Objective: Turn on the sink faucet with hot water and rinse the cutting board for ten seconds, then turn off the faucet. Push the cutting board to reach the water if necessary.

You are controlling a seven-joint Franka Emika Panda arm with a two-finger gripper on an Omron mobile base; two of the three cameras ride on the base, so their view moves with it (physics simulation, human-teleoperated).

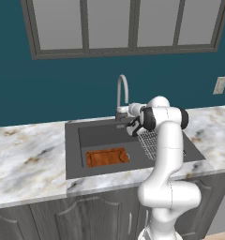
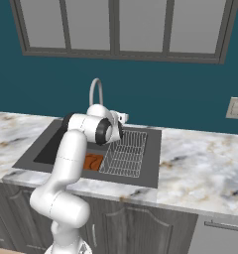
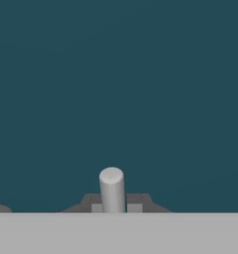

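Sink [image 1: 73, 154]: dark basin set in the marble counter [image 1: 25, 159]; dry, no stream falling.
Dish rack [image 2: 123, 155]: wire mesh, fills the basin's right half.
Sink faucet [image 1: 122, 96]: slim gooseneck at the back rim; judged rigid, metal, smooth. Best hold is the small side lever [image 3: 111, 189], a short grey cylinder likely to slip unless pinched squarely.
Cutting board [image 1: 107, 157]: flat on the basin floor, front left, well apart from the spout's outlet. Judged light, stiff, easy to slide; a push on an edge should move it.
Gripper [image 1: 130, 109]: at the faucet base. In the hand view the dark fingertips [image 3: 93, 204] flank the lever closely; jaws appear clamped on it.
Obscured: arm covers most of the board in the right base view; actual contact on the lever cannot be confirmed.
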